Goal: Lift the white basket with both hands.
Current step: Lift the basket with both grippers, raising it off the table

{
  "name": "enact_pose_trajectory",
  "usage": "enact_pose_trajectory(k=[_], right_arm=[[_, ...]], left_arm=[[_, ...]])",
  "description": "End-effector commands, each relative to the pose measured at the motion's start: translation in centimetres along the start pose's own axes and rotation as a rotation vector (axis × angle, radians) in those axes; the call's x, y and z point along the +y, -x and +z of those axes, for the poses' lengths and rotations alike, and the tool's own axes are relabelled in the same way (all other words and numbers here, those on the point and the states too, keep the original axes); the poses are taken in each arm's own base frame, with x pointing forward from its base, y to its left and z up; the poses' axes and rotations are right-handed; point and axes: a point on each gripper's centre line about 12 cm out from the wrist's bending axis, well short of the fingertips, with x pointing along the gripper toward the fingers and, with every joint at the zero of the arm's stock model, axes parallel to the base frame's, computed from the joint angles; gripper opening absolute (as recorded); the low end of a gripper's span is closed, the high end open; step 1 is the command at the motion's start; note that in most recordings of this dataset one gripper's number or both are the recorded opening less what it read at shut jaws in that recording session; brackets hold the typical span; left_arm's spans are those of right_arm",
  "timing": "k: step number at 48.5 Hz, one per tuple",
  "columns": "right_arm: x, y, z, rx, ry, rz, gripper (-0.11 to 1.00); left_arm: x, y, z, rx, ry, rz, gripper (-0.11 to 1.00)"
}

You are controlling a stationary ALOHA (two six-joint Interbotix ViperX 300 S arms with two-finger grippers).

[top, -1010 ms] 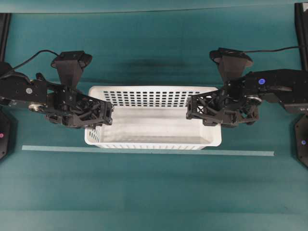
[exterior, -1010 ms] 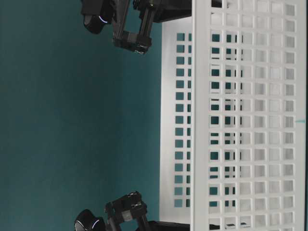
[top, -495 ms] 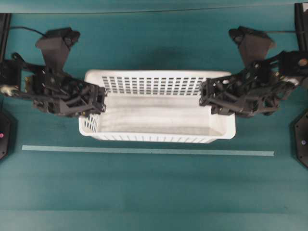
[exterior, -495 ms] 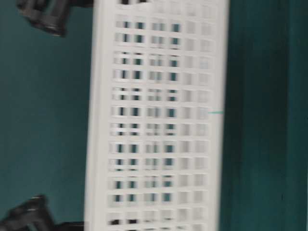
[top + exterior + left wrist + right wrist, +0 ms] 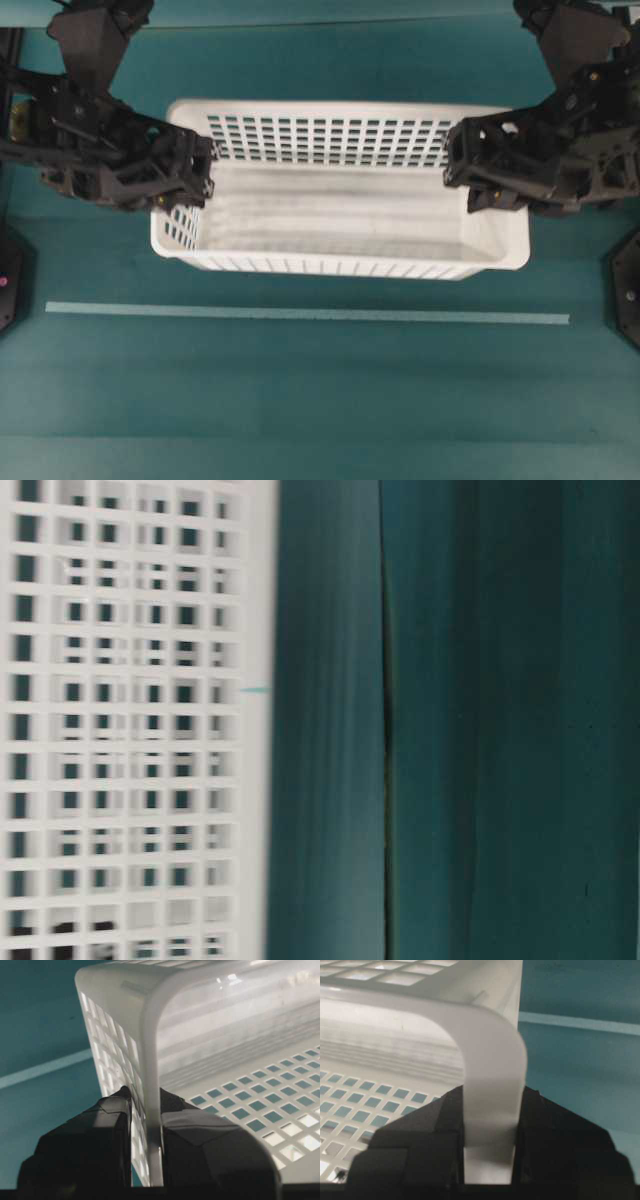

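Observation:
The white basket (image 5: 340, 225), rectangular with perforated walls, hangs in the air above the teal table. My left gripper (image 5: 200, 170) is shut on its left end wall, one finger inside and one outside. My right gripper (image 5: 460, 170) is shut on the right end wall the same way. In the left wrist view the basket's rim (image 5: 150, 1060) runs between the two dark fingers (image 5: 95, 1140). Seen from the right wrist, the wide white rim (image 5: 490, 1090) is pinched between both fingers (image 5: 415, 1150). At table level, the basket's grid wall (image 5: 130, 720) fills the left side, blurred.
A pale tape line (image 5: 300, 314) runs across the table in front of the basket. Black arm bases stand at the left edge (image 5: 8, 275) and right edge (image 5: 628, 290). The teal table top (image 5: 480, 730) shows under the raised basket.
Both grippers have risen with the basket held between them. The basket looks larger from overhead and has slid out leftward in the table-level view, off the table.

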Motion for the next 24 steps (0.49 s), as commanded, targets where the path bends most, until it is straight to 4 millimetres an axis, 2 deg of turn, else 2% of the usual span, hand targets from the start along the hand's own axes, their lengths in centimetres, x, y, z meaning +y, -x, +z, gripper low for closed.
enact_pose_trajectory(k=[1,19,24], right_arm=[[1.4,1.3,-0.5,0.007,0.040,0.048,0.20],[3.5,8.0,-0.7,-0.006,0.102,0.122,0.20],[3.7,9.0,-0.7,-0.004,0.103,0.108,0.20]], left_arm=[[-2.3,3.1,0.6,-0.032,-0.031,-0.098,0.07],[-4.8,9.1,1.6,-0.058,-0.082,-0.159,0.07],[-5.4,10.3,1.8,-0.063,-0.081,-0.173,0.07]])
